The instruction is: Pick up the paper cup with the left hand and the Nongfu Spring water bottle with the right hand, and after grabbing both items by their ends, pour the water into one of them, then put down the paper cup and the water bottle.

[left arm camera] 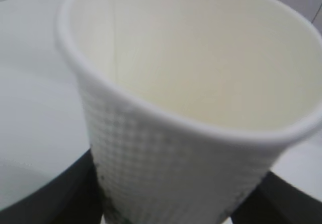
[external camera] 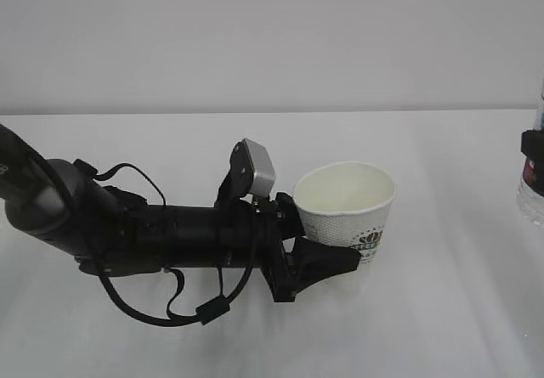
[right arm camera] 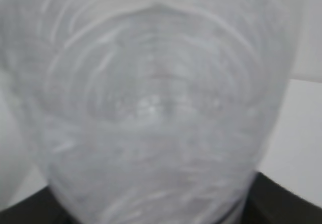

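The left hand [external camera: 327,255] grips the paper cup [external camera: 348,208] low on its wall, mouth up and tilted slightly, above the table [external camera: 425,327]. At the right edge, the right hand [external camera: 532,150] clasps the Nongfu Spring water bottle [external camera: 530,200], its axis unclear

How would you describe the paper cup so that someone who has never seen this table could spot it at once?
On the white table, follow the black left arm lying across the near side to its tip. There the paper cup stands upright and open-mouthed between the fingers. It is white and tapered with a green logo, unlike the clear bottle at the right edge.
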Controlling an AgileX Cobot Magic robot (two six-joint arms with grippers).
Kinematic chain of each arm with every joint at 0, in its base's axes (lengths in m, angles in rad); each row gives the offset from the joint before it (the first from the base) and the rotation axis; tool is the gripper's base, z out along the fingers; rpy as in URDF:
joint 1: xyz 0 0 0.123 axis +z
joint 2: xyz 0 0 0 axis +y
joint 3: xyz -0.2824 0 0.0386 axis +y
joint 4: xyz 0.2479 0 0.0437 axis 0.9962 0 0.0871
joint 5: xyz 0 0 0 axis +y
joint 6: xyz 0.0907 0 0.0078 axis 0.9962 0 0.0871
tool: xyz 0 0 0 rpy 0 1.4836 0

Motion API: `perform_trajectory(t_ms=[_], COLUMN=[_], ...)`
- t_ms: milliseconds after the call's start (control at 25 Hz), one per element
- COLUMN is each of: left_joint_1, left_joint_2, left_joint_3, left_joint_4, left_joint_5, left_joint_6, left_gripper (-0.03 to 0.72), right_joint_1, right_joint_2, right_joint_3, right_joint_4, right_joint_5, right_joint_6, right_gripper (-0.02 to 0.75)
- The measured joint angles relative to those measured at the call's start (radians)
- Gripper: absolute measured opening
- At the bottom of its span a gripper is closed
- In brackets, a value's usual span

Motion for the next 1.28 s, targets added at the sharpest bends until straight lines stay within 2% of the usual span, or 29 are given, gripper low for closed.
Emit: perform_trajectory(t_ms=[480, 920, 1280], left_joint_1=[-0.051, -0.076, -0.078], left_joint_2=[0.000, 0.000, 0.000], left_joint_3=[0.000, -0.047, -0.072], left_joint_4=[0.004, 0.053, 0.128], left_joint_5=[0.001, 0.002, 0.025], left_joint_6=[-0.006, -0.022, -0.048], left_gripper=[0.490, 0.489, 0.489], right_joint_1=[0.000, 0.000, 0.000], right_joint_2=[-0.176, -0.179, -0.179], right_joint_3=[0.002, 0.002, 0.002], right_joint_4=[0.004, -0.006, -0.090], right_joint_5=[0.160, 0.181, 0.182], right_joint_6=[0.004, 0.018, 0.018], right_gripper=[0.422, 0.422, 0.422])
